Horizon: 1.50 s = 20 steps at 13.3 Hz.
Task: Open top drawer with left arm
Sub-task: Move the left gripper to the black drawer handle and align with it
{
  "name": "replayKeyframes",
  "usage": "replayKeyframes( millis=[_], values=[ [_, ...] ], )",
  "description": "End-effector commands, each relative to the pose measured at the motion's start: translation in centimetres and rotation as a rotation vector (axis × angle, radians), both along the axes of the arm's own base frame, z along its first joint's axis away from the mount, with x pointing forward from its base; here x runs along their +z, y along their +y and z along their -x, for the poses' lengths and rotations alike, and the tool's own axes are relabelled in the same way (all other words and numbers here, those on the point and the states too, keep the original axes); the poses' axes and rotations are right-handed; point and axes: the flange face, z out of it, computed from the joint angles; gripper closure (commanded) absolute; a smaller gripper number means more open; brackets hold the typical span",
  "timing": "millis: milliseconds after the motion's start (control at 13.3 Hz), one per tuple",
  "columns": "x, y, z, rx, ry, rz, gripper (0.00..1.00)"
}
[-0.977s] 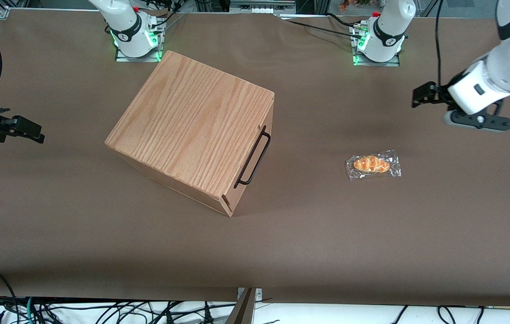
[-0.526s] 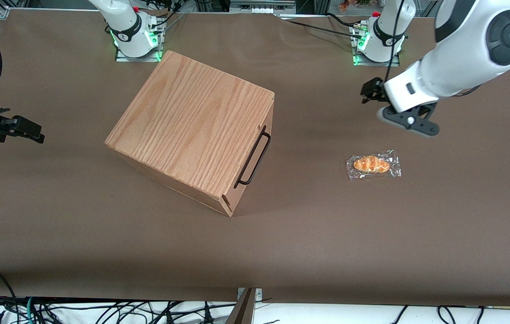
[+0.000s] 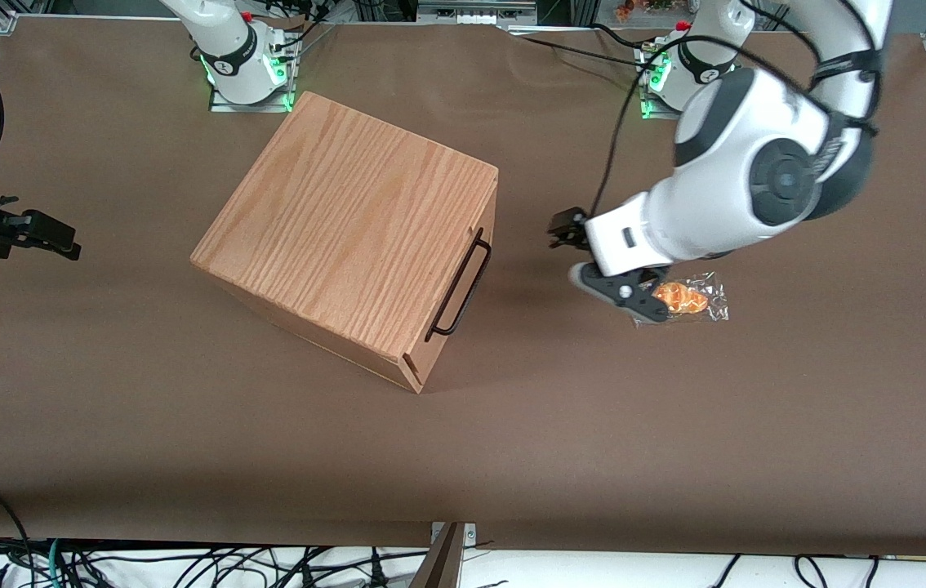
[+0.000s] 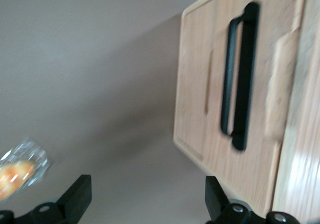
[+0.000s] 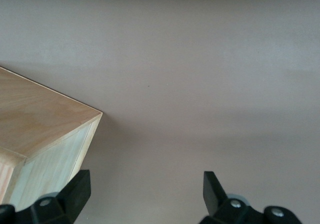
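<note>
The left arm (image 3: 745,184) holds its gripper (image 3: 567,233) above the worktop (image 3: 512,425), in front of the closed top drawer (image 4: 215,84). Only the wrist view shows the jaws spread wide, facing the drawer's black handle (image 4: 239,79).

Even overhead light, soft shadows, one blurred wrist view

The front view is bright and sharp; the box (image 3: 349,237) throws a soft shadow on the table (image 3: 185,425) toward the working arm's end, and a fainter one lies under the left arm (image 3: 741,188), whose gripper (image 3: 569,233) hangs above the table in front of the top drawer (image 4: 225,99). In the left wrist view the drawer and its handle (image 4: 239,74) are smeared, and the wrapped pastry (image 4: 17,171) is hazy.
</note>
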Motion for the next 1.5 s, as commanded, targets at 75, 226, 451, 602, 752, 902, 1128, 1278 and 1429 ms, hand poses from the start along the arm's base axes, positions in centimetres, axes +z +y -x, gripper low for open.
replayKeyframes(
  millis=[75, 226, 451, 602, 752, 902, 1128, 1278, 1429],
  values=[
    [-2.1, -5.1, -0.6, 0.037, -0.071, 0.044, 0.0],
    [-4.1, -8.1, 0.2, 0.01, -0.092, 0.042, 0.0],
    [-5.5, -8.6, -0.1, 0.002, -0.114, 0.027, 0.0],
    [-6.0, -9.5, 0.1, 0.002, -0.131, 0.035, 0.0],
    [-6.9, -9.8, -0.1, 0.008, -0.139, 0.04, 0.0],
    [-7.6, -9.8, -0.6, 0.018, -0.154, 0.043, 0.0],
    [-8.5, -9.8, -0.8, 0.023, -0.154, 0.042, 0.0],
    [-8.9, -10.0, -0.8, 0.021, -0.151, 0.039, 0.0],
    [-9.3, -10.2, -0.7, 0.015, -0.149, 0.036, 0.0]
  ],
)
